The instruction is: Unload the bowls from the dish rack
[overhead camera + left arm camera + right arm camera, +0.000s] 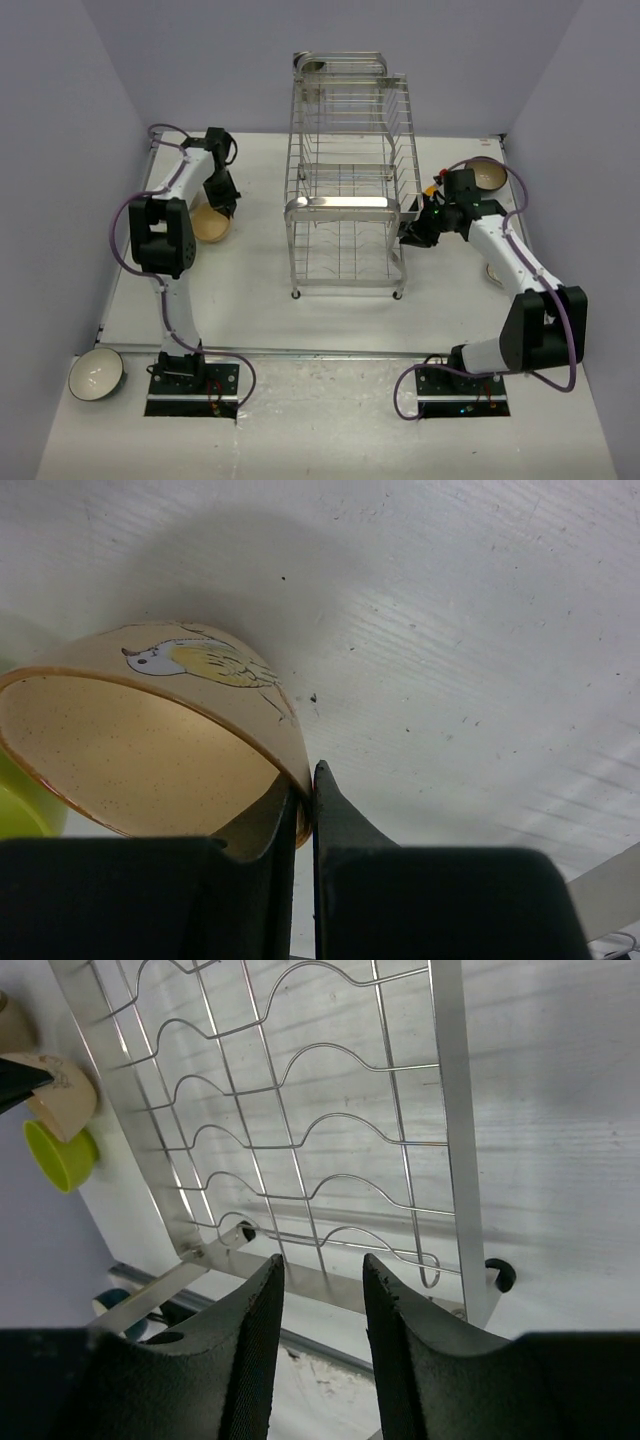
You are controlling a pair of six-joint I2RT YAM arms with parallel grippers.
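Note:
The chrome wire dish rack (345, 200) stands in the middle of the table. My left gripper (224, 196) is to its left and is shut on the rim of a beige bowl (210, 224). In the left wrist view the jaws (308, 792) pinch the wall of this bird-painted bowl (150, 730), with a green bowl (22, 815) right beside it. My right gripper (409, 235) is open and empty at the rack's lower right side. In the right wrist view its fingers (322, 1270) point at the rack's wire bottom tier (300, 1130), which holds no bowl here.
A grey bowl (96, 374) sits at the near left by the left arm's base. Another bowl (488, 177) sits at the back right, and a white object (494, 272) lies partly under the right arm. A dark shape (312, 67) is at the rack's top back corner.

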